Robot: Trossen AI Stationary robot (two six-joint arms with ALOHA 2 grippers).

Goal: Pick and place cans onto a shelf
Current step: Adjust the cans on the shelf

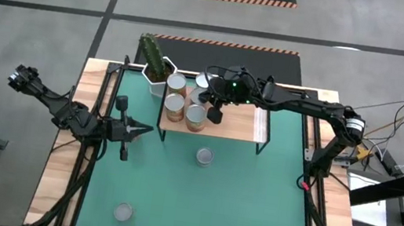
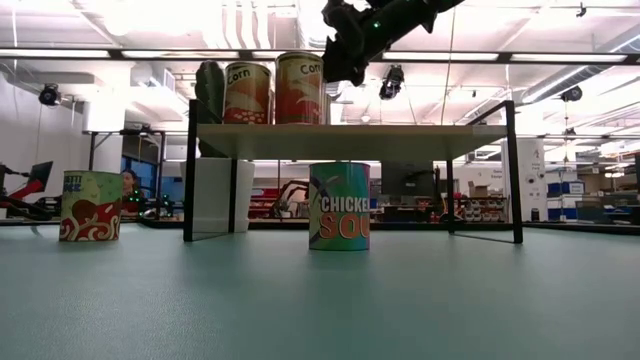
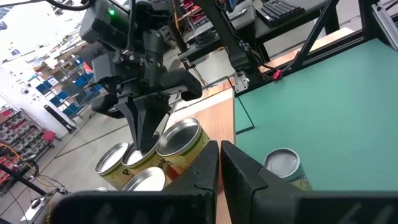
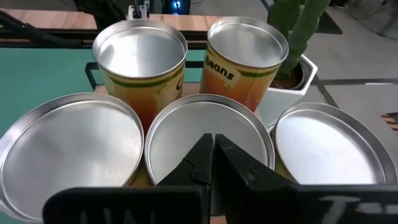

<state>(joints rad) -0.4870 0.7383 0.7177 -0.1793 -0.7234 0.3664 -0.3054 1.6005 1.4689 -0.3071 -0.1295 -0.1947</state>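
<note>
Two cans on the shelf (image 2: 350,141) read "Corn": the left one (image 2: 248,93) and its neighbour (image 2: 299,88), whose word is cut off at the edge. The can (image 2: 339,206) below on the counter reads "CHICKE" above "SOU". In the right wrist view, one can (image 4: 245,59) reads "beans".

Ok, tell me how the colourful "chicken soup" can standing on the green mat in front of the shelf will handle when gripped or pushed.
The metal chicken soup can looks rigid, so it probably won't deform under a grip. Its glossy label suggests the sides may be slippery. Upright on a flat base on the green mat, it should slide rather than tip if pushed low; toppled, it would likely roll.
</note>
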